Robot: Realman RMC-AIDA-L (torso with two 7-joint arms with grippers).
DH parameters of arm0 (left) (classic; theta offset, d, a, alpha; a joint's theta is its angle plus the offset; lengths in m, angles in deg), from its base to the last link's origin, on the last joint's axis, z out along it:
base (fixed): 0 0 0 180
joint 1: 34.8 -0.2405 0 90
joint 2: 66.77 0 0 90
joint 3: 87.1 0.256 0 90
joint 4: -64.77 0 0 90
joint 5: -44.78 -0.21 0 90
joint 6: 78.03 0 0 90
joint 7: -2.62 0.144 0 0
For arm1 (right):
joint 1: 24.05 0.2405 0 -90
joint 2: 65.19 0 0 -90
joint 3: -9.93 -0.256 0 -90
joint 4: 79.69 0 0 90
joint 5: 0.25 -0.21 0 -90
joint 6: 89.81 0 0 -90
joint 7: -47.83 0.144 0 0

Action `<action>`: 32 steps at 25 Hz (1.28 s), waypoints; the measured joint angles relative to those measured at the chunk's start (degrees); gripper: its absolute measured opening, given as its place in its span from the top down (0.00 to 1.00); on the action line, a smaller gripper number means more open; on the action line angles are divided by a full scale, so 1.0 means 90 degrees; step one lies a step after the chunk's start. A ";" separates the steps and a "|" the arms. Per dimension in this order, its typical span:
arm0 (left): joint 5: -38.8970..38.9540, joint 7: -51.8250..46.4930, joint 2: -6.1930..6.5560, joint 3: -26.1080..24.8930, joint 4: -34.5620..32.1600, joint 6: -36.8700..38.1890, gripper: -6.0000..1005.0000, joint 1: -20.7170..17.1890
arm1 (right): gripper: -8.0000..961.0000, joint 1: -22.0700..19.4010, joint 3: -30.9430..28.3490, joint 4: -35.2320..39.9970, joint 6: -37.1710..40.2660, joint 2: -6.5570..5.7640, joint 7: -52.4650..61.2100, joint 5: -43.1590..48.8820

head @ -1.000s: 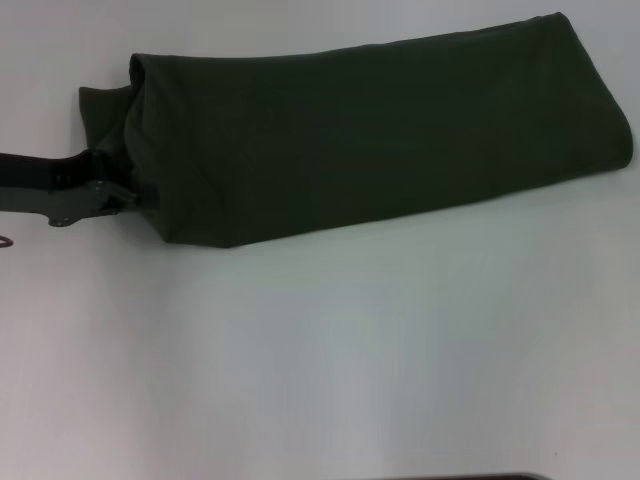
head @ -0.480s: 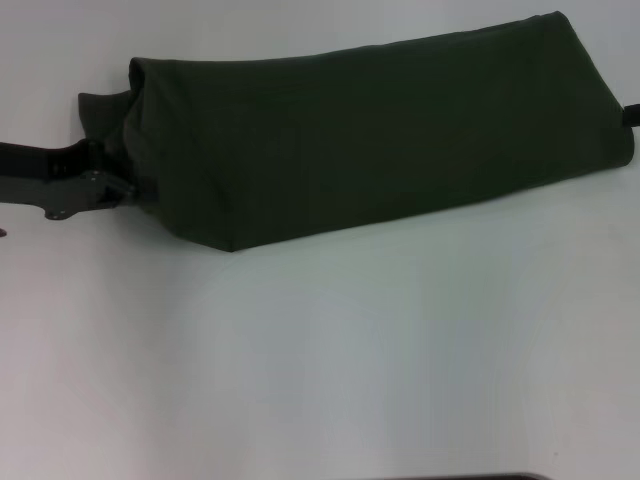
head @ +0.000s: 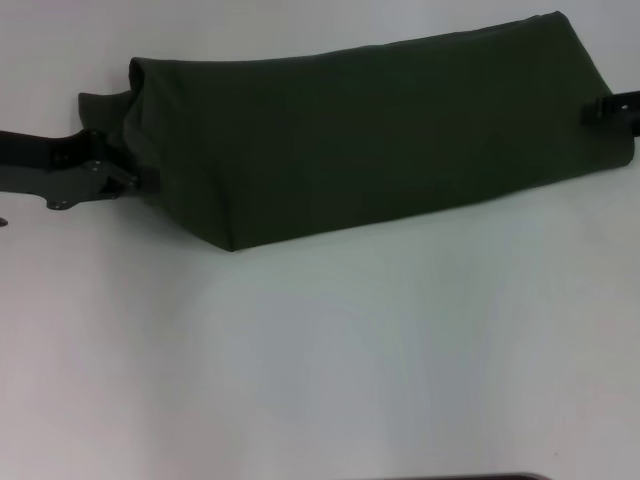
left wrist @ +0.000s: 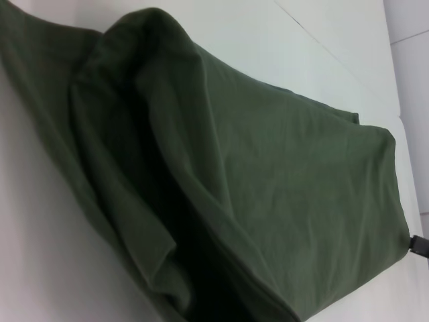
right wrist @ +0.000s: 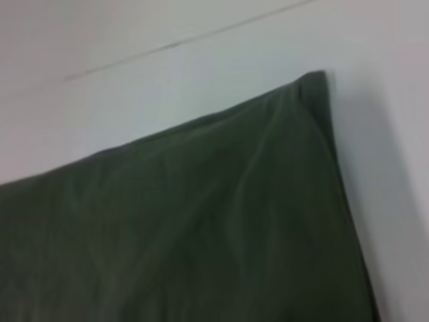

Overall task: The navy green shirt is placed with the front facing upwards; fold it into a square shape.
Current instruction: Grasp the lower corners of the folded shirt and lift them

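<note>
Left pincer (head: 128, 178) reaches in from the left edge of the head view and sits right at the left end of the navy green shirt (head: 370, 130), its dark fingers pressed against the bunched cloth there; whether they are clamped on a fold or only touching it I cannot tell, since the tips are lost against the dark fabric. Beside it a small flap of the shirt sticks out to the left of the main fold. The shirt itself lies on the white table (head: 320, 360), folded lengthwise into a long band that runs from the left pincer across to the right edge, slanting so that its right end sits farther from the robot than its left. No lettering or collar shows on the upturned face. In the left wrist view the shirt (left wrist: 268, 201) is seen end-on, with loose layers gaping at the near end and a smooth upper panel stretching away. In the right wrist view one corner of the shirt (right wrist: 221, 228) lies flat against the table. At the far right, the right pincer (head: 610, 108) hovers over the shirt's right end, only partly in view; its opening cannot be judged.
</note>
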 joint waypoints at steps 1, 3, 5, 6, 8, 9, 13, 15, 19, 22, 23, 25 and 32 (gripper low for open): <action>0.0000 -0.0006 0.0001 0.0000 0.0000 -0.0003 0.96 0.0002 | 0.05 0.0016 0.0045 -0.0065 -0.0040 0.0001 0.0000 0.0006; 0.0000 -0.0026 0.0004 0.0000 0.0000 -0.0020 0.96 0.0004 | 0.05 0.0036 0.0122 -0.0148 -0.0095 0.0002 0.0012 0.0028; 0.0000 -0.0039 0.0005 0.0000 0.0000 -0.0032 0.96 0.0006 | 0.06 0.0043 0.0180 -0.0159 -0.0104 0.0003 0.0041 0.0046; 0.0000 -0.0041 0.0005 0.0000 0.0000 -0.0034 0.96 0.0009 | 0.06 0.0044 0.0205 -0.0142 -0.0074 0.0004 0.0055 0.0049; 0.0000 -0.0041 0.0004 0.0000 0.0000 -0.0036 0.96 0.0024 | 0.06 0.0045 0.0202 -0.0081 0.0024 0.0016 0.0023 -0.0010; 0.0000 -0.0041 0.0001 0.0000 0.0000 -0.0037 0.96 0.0033 | 0.06 0.0032 0.0187 -0.0033 0.0087 0.0027 -0.0037 -0.0096; 0.0000 -0.0042 -0.0019 0.0002 0.0000 -0.0014 0.96 0.0065 | 0.14 -0.0004 0.0209 0.0154 0.0338 0.0096 -0.0171 -0.0316; 0.0000 -0.0045 -0.0023 0.0002 0.0000 -0.0012 0.96 0.0068 | 0.21 0.0015 0.0232 0.0169 0.0360 0.0100 -0.0135 -0.0258; 0.0000 -0.0051 -0.0024 0.0000 0.0000 -0.0007 0.96 0.0067 | 0.37 0.0028 0.0244 0.0180 0.0445 0.0080 -0.0077 -0.0240; 0.0000 -0.0074 -0.0024 0.0003 -0.0001 -0.0006 0.96 0.0065 | 0.50 0.0006 0.0244 0.0183 0.0475 0.0046 -0.0024 -0.0237; 0.0000 -0.0081 -0.0023 0.0010 0.0000 -0.0008 0.96 0.0064 | 0.53 -0.0003 0.0245 0.0184 0.0482 0.0036 -0.0007 -0.0236; -0.0003 -0.0091 -0.0023 0.0027 0.0000 -0.0012 0.96 0.0066 | 0.60 -0.0017 0.0245 0.0187 0.0509 0.0019 0.0027 -0.0230; -0.0015 -0.0097 -0.0008 0.0042 0.0000 -0.0037 0.96 0.0063 | 0.83 -0.0036 0.0212 0.0385 0.0783 -0.0014 0.0112 0.0053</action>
